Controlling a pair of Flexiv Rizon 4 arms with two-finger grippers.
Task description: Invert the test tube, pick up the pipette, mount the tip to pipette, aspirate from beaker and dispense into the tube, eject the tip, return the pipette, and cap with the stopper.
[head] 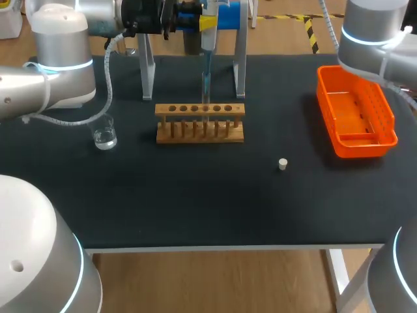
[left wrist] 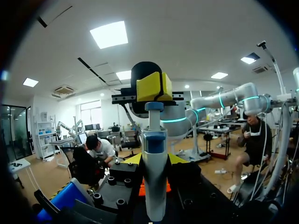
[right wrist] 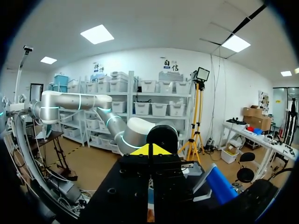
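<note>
My left gripper (head: 171,19) is shut on the blue and white pipette (head: 208,45) at the table's far side; in the left wrist view its yellow fingertips (left wrist: 134,159) flank the pipette (left wrist: 155,186). The tip (head: 206,88) hangs straight down over the wooden rack (head: 200,122), above a hole right of its middle. I can make out the clear tube there. My right gripper (left wrist: 154,86) is shut, its yellow tips (right wrist: 149,150) resting on the pipette's plunger top. The glass beaker (head: 104,134) stands left of the rack. The white stopper (head: 283,164) lies to the rack's front right.
An orange tray (head: 355,112) sits at the right edge of the table. A metal stand (head: 147,72) with two legs rises just behind the rack, on either side of the pipette.
</note>
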